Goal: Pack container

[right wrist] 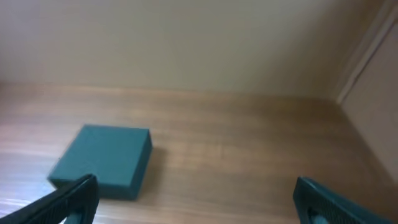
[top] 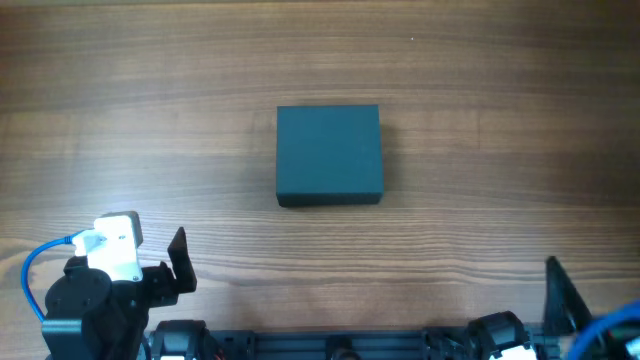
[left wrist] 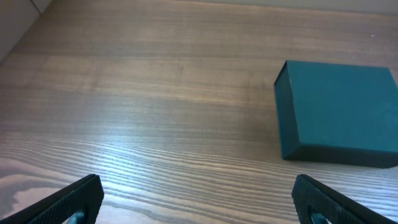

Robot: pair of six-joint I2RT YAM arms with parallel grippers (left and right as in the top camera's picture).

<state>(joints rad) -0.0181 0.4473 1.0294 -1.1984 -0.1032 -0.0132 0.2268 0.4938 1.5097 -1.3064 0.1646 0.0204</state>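
Left gripper (left wrist: 196, 190) at 7 o'clock, right gripper (right wrist: 194, 186) at 5 — both spread wide. Container (top: 329, 155) central — dark teal, lid closed.

The only obstacle we find on the tabletop (top: 500, 100) is the container (top: 329, 155). It stands about midway between the left and right edges, with its lid lying flat and closed. Bare wood surrounds it on all four sides, so we have passage to each of its walls and to the lid from above. The widest bare strips run along the left, right and far edges.

The left gripper (left wrist: 198, 196) sits by the near-left corner and the right gripper (right wrist: 196, 193) by the near-right corner. Both have their fingers spread wide and are well apart from the container, with only bare wood between. In the right wrist view, a pale wall (right wrist: 186, 43) rises behind the tabletop edge beyond the container and bounds the room there.
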